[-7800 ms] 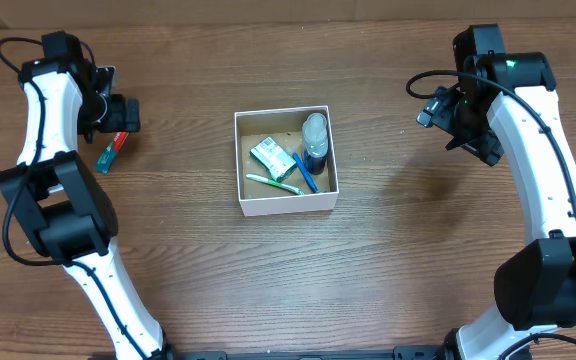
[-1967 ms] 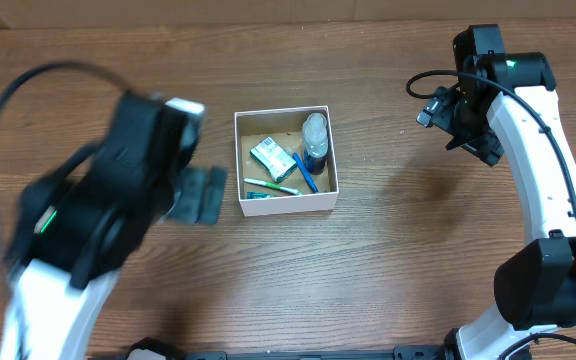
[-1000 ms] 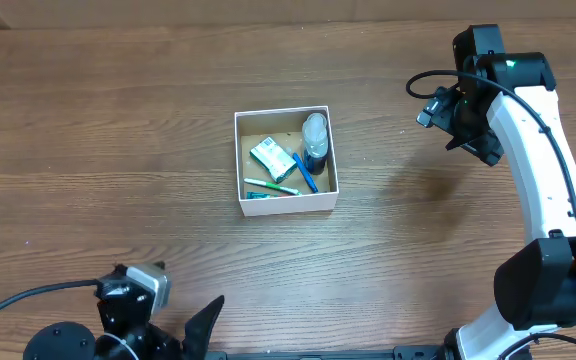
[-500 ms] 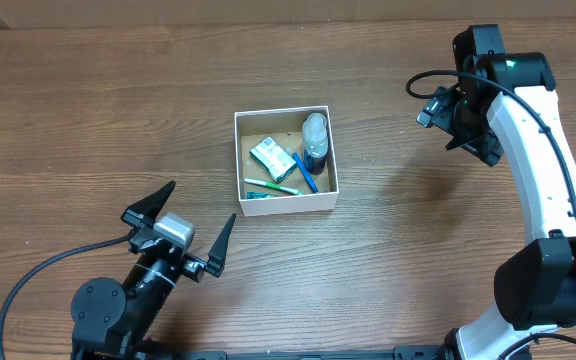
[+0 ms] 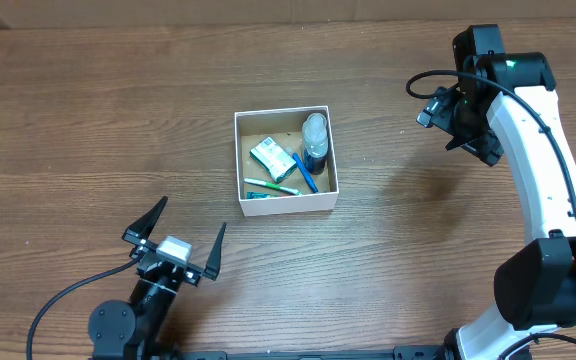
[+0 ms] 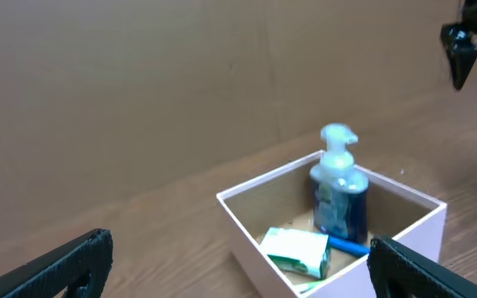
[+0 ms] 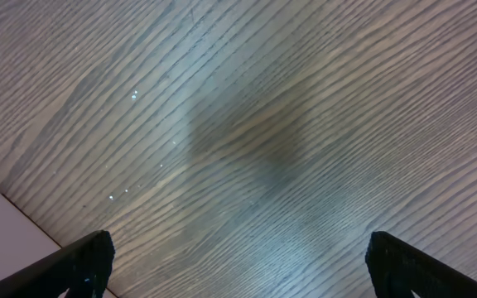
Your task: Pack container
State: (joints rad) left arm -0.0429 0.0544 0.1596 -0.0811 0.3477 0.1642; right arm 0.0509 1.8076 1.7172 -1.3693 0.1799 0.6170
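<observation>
From above, the container (image 5: 288,206) sits near the middle of the wooden surface (image 5: 118,110), square to the camera, its white walls around a brown floor. Inside it, a pump bottle (image 5: 314,140) stands in the far right corner, a green-and-white packet (image 5: 270,156) lies left of the bottle, a blue stick (image 5: 305,173) lies slantwise just in front of the bottle, and a thin green stick (image 5: 273,185) lies along the near side. The left pincer (image 5: 193,213) is at the near left, well apart from the container, its two dark fingers splayed wide and grasping nothing. The right pincer (image 5: 463,128) hangs over bare wood well to the right of the container; its state is hard to read here.

The left wrist view looks level across the surface: the container (image 6: 259,244) lies ahead between the two spread fingertips (image 6: 65,263), with the pump bottle (image 6: 339,194) upright at its back and the packet (image 6: 298,251) flat on the floor.

The right wrist view looks straight down on bare wood grain (image 7: 247,141) with a soft shadow on it. The right pincer (image 7: 238,248) is released, fingers far apart with nothing between them. A white corner (image 7: 7,244) shows at the lower left; I cannot tell what it belongs to.
</observation>
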